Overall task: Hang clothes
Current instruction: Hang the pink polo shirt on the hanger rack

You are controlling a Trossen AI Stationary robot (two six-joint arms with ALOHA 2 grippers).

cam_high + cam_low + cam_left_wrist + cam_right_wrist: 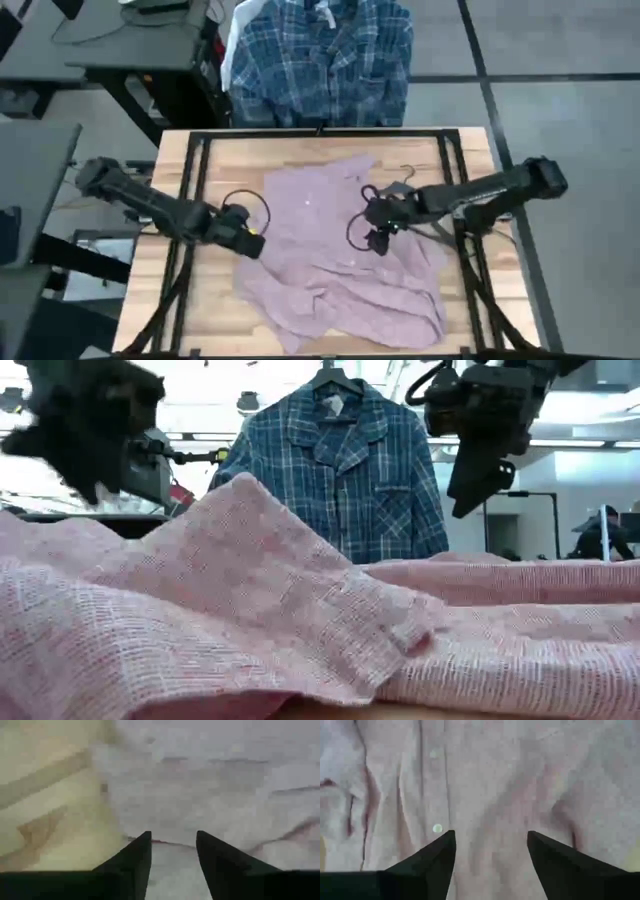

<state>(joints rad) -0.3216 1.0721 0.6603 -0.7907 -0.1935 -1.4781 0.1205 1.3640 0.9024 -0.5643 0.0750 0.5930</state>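
Your pink shirt [335,255] lies crumpled across the table [470,160], while the plaid shirt [320,60] already hangs beyond the far edge. The left gripper [250,243] at the shirt's edge and the right gripper [378,235] above its middle both have fingers apart, holding nothing. The cloth is light, limp and will bunch; take it at the collar or shoulders. Only the right wrist view shows the button placket [436,795]; only the high view shows the hanger [405,180] on the table.
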